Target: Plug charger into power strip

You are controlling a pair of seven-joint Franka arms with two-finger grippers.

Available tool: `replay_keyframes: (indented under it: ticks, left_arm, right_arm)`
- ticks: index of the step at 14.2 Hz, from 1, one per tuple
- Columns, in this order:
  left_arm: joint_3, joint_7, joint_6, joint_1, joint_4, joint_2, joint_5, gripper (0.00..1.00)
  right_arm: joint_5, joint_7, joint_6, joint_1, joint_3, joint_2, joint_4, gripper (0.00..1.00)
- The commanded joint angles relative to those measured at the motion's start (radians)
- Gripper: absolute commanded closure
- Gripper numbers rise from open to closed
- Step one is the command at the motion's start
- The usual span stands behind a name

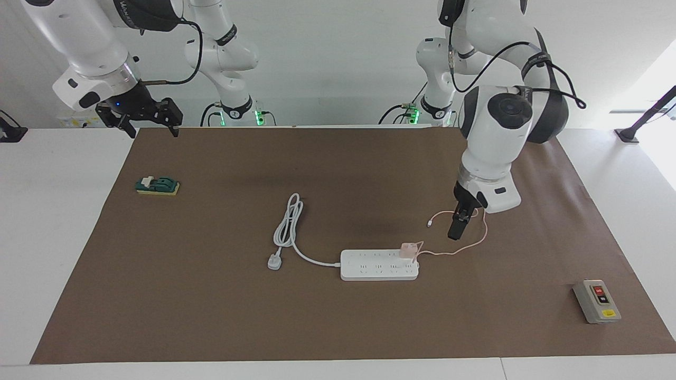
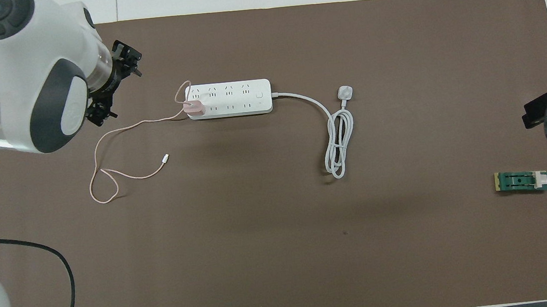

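The pink charger (image 2: 194, 107) is sitting plugged in at the end of the white power strip (image 2: 235, 98) in the upper middle. Its thin pink cable (image 2: 105, 182) is looping away. The left gripper (image 2: 113, 81) is hanging wide open at upper left, holding nothing.

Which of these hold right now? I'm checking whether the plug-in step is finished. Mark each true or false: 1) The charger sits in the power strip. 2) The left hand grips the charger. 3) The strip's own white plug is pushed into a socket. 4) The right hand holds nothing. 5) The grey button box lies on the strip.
1) True: the charger stands on the power strip, at the end toward the left arm.
2) False: the left hand is open, raised clear of it.
3) False: the white plug lies loose on the mat.
4) True: the right hand waits open and empty.
5) False: the grey button box sits apart, toward the left arm's end.
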Motion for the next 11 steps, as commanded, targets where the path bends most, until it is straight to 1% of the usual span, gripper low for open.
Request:
replay_keyframes:
  ticks: [1, 3, 5, 7, 8, 9, 11]
  left_arm:
    - [-0.007, 0.343, -0.122, 0.076, -0.027, -0.07, 0.002, 0.0]
    - [-0.011, 0.532, -0.167, 0.142, -0.031, -0.097, 0.0, 0.0]
    - [-0.008, 0.67, -0.175, 0.161, -0.031, -0.107, 0.002, 0.0]
    - [-0.004, 0.895, -0.196, 0.173, -0.04, -0.136, 0.0, 0.0]
    - [-0.014, 0.983, -0.192, 0.202, -0.087, -0.169, -0.001, 0.0]
    - [-0.013, 1.003, -0.184, 0.201, -0.129, -0.206, -0.001, 0.0]
    - [-0.011, 1.01, -0.164, 0.198, -0.248, -0.293, -0.001, 0.0]
  right_arm:
    - [-0.016, 0.007, 0.005, -0.01, 0.01, -0.013, -0.019, 0.0]
    - [-0.016, 0.007, 0.005, -0.01, 0.01, -0.013, -0.019, 0.0]
    - [-0.016, 0.007, 0.005, -0.01, 0.01, -0.013, -0.019, 0.0]
    - [-0.016, 0.007, 0.005, -0.01, 0.01, -0.013, -0.019, 0.0]
    - [-0.016, 0.007, 0.005, -0.01, 0.01, -0.013, -0.019, 0.0]
    - [-0.016, 0.007, 0.005, -0.01, 0.01, -0.013, -0.019, 0.0]
    - [-0.016, 0.007, 0.005, -0.01, 0.01, -0.013, -0.019, 0.0]
